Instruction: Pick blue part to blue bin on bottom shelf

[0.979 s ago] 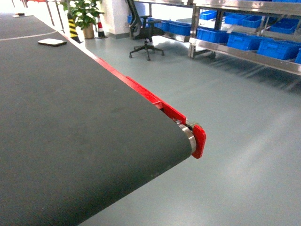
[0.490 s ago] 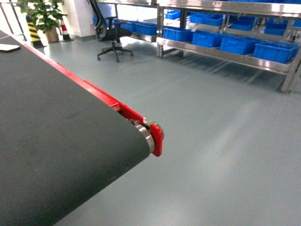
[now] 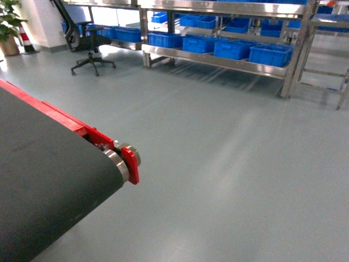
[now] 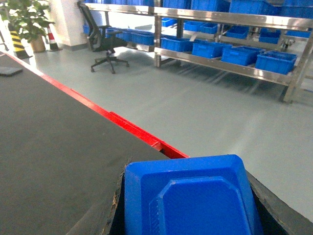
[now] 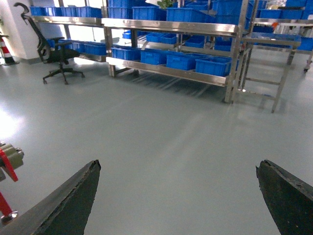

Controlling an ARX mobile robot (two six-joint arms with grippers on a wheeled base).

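Blue part (image 4: 190,198) looks rigid, light, slick moulded plastic, clamped between left gripper (image 4: 188,215) jaws; right gripper (image 5: 178,196) gapes wide, empty.

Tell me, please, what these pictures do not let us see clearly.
- Blue part, left wrist view: its lower end is cut off by the bottom edge, and the left gripper's grip on it is hidden.
- Blue bins on the bottom shelf, head view: too far away to see their contents.
- Right gripper, right wrist view: open, only the finger ends show.
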